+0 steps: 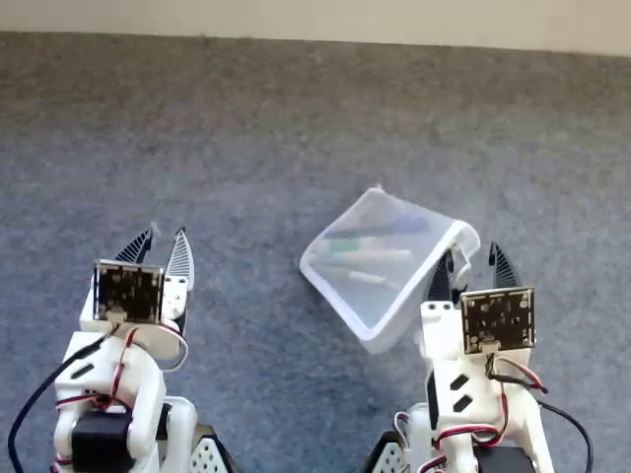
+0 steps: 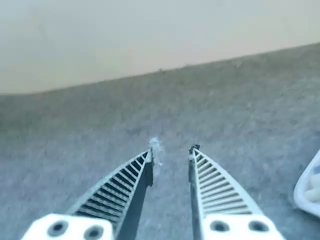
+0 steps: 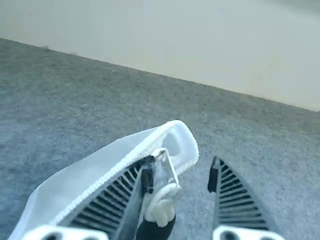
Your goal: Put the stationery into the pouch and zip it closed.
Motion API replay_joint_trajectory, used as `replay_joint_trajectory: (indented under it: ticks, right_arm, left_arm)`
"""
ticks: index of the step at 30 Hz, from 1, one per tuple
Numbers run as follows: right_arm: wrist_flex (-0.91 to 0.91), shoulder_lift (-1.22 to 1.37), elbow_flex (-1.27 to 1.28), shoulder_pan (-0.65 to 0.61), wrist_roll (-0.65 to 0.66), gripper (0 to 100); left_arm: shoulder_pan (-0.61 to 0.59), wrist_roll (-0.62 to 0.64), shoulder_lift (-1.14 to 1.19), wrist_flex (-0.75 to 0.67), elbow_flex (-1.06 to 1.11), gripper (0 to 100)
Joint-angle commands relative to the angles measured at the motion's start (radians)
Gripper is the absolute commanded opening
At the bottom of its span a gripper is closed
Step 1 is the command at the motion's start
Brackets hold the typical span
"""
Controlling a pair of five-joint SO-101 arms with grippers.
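- Just ahead of the right pincer (image 1: 470, 254) and off toward the other arm lies the pouch (image 1: 380, 266), a pale see-through bag with its near end raised off the table, set at a slant.
- Inside the pouch, the stationery (image 1: 370, 251) shows as a few long thin pieces, greenish and white, lying side by side. What each piece is cannot be told.
- The pouch's nearest corner reaches the right pincer's inner finger (image 3: 125, 190). In the right wrist view its white ribbed edge curls around that fingertip and partway into the gap.
- A small white zipper pull (image 3: 161, 205) hangs close against the inner face of that same finger.
- The right pincer is partly open, and its outer finger (image 3: 235, 195) stands apart from the pouch. Nothing is clamped between the two fingers.
- The left pincer (image 1: 165, 235) sits well apart from the pouch, which lies off to its inner side. Its fingers are parted with only bare surface between them.
- Under both is the table (image 1: 296, 118), covered in grey felt-like cloth.
- Beyond the table's far edge runs a pale cream wall (image 1: 315, 18).
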Motion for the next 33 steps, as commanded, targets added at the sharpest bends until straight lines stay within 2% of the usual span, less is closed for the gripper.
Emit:
replay_joint_trajectory:
  ticks: [1, 8, 13, 19, 27, 30, 33]
  right_arm:
    - [0.091, 0.01, 0.012, -0.015, 0.012, 18.5]
    - [0.143, 0.058, 0.007, 0.05, 0.081, 18.5]
    - [0.171, 0.308, 0.002, 0.061, 0.077, 18.5]
    - [0.165, 0.541, -0.012, 0.159, 0.081, 18.5]
    - [0.199, 0.653, -0.038, 0.17, 0.084, 18.5]
    - [0.275, 0.704, -0.038, 0.159, 0.157, 18.5]
    - [0.278, 0.759, -0.039, 0.153, 0.173, 18.5]
  left_arm:
    - [-0.07, 0.008, -0.015, 0.0, 0.035, 12]
    - [-0.081, 0.008, -0.015, -0.002, 0.125, 12]
    - [-0.077, 0.009, -0.015, -0.002, 0.189, 12]
    - [-0.081, 0.009, -0.015, -0.002, 0.245, 12]
    - [-0.081, 0.009, -0.015, -0.002, 0.288, 12]
    - [-0.082, 0.008, -0.015, -0.002, 0.309, 12]
    - [-0.082, 0.008, -0.015, -0.002, 0.314, 12]
